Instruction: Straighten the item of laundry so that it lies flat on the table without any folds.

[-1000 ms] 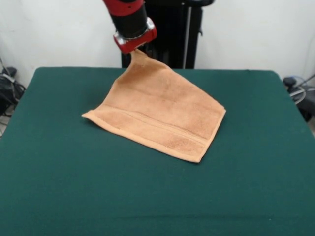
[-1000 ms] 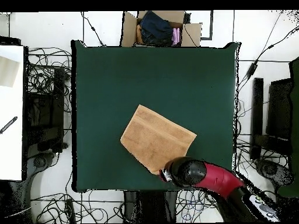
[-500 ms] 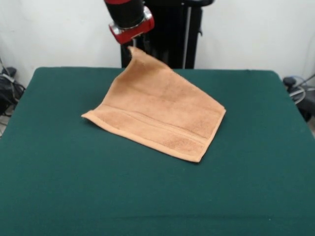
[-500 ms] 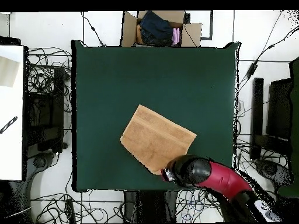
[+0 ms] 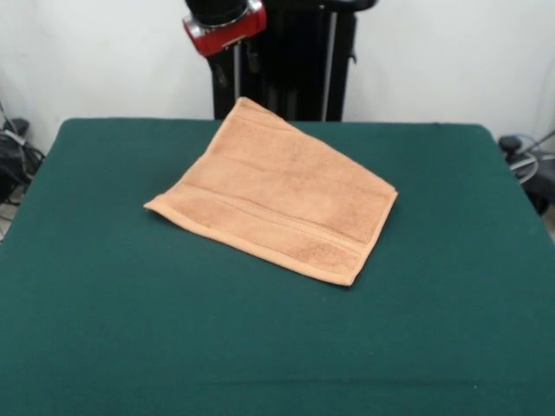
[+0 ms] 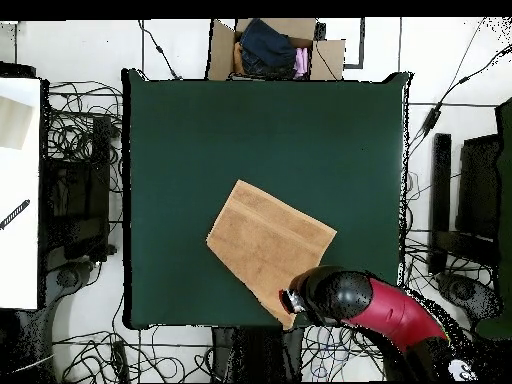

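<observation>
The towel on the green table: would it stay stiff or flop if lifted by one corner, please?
The towel would probably flop: it looks like soft terry and lies draped on the table, though its far corner is raised. It seems light and unlikely to slide on felt-like cloth.

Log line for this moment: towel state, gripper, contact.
orange-tan terry towel: spread out on dark green felt table, far corner raised, no folds seen | red-and-black arm's gripper: above towel's far corner, clear of it
</observation>
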{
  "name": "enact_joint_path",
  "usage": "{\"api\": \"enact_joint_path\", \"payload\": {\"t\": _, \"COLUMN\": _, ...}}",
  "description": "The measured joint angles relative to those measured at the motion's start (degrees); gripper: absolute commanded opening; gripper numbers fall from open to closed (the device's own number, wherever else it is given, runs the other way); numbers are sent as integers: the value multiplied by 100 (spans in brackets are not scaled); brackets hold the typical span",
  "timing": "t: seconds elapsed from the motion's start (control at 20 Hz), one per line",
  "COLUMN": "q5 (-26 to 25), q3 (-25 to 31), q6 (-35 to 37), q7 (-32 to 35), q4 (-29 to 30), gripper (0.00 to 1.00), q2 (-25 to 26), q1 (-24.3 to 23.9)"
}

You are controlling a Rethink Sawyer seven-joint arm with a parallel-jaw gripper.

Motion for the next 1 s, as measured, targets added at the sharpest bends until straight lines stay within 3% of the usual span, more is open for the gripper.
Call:
{"api": "enact_joint_path", "payload": {"t": 0.6, "q5": 58, "q3": -9, "q6": -54, "q7": 0, "q4": 235, "gripper": 100, "q2": -143, "q1": -83}}
{"api": "enact_joint_path", "payload": {"t": 1.0, "q5": -546, "q3": -311, "q6": -1238, "q7": 0, "q4": 266, "gripper": 100, "q2": 838, "q1": -74}}
